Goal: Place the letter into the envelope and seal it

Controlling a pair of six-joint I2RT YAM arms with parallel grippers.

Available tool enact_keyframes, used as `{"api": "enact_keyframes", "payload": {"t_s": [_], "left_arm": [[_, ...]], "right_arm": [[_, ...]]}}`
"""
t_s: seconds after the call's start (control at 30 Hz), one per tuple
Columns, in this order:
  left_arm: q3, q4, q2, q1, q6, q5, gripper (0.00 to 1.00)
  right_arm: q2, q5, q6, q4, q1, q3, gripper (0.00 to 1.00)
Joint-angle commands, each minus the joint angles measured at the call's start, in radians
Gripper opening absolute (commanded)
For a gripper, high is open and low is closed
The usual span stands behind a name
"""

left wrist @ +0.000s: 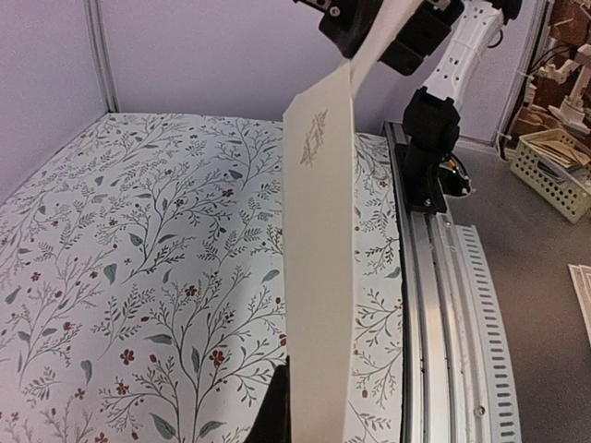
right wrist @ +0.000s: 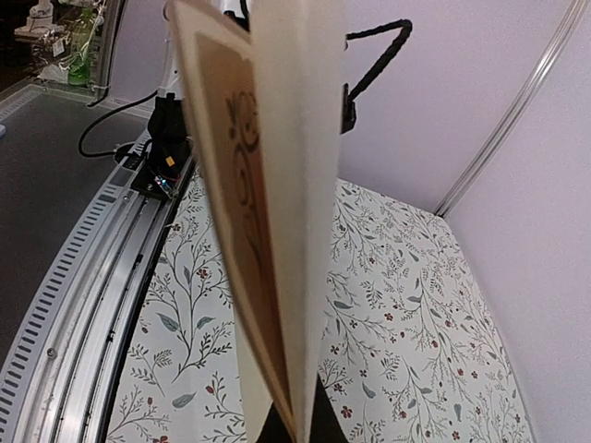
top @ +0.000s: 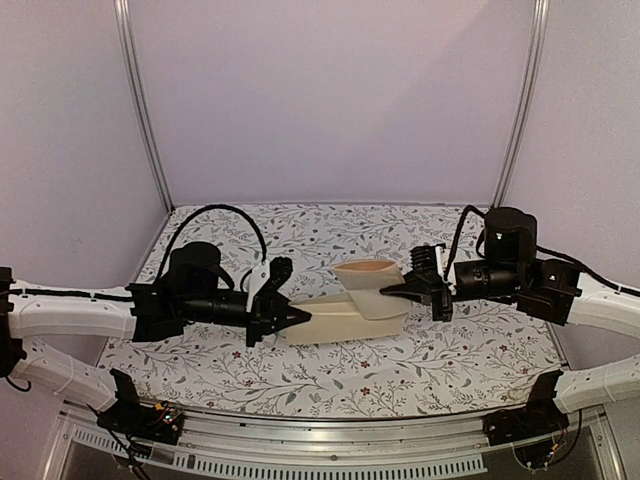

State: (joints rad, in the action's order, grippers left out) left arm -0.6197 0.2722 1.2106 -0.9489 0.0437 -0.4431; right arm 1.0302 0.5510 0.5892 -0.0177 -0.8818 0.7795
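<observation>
The cream envelope (top: 335, 320) hangs well above the floral cloth, and my left gripper (top: 297, 318) is shut on its left end. In the left wrist view the envelope (left wrist: 319, 258) rises edge-on from my left gripper (left wrist: 309, 434), a faint emblem near its far end. My right gripper (top: 392, 292) is shut on the folded letter (top: 365, 285), which touches the envelope's right end. The letter (right wrist: 245, 185) shows a tan face with a dark border, rising from my right gripper (right wrist: 300, 429). How far it sits in the envelope is hidden.
A floral cloth (top: 330, 380) covers the table. An aluminium rail (top: 330, 435) runs along the near edge with the arm bases. Frame posts (top: 145, 110) stand at the back corners. A white basket (left wrist: 554, 171) sits off the table.
</observation>
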Motion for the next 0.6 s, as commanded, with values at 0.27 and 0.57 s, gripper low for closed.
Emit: {"api": "enact_keyframes", "payload": {"t_s": [0.27, 0.57], "left_arm": [[-0.006, -0.014, 0.019, 0.0, 0.03, -0.038, 0.0], [0.005, 0.02, 0.018, 0.004, 0.004, 0.024, 0.0]], "right_arm": [[0.013, -0.063, 0.023, -0.082, -0.02, 0.069, 0.0], [0.028, -0.097, 0.05, -0.099, -0.02, 0.092, 0.0]]}}
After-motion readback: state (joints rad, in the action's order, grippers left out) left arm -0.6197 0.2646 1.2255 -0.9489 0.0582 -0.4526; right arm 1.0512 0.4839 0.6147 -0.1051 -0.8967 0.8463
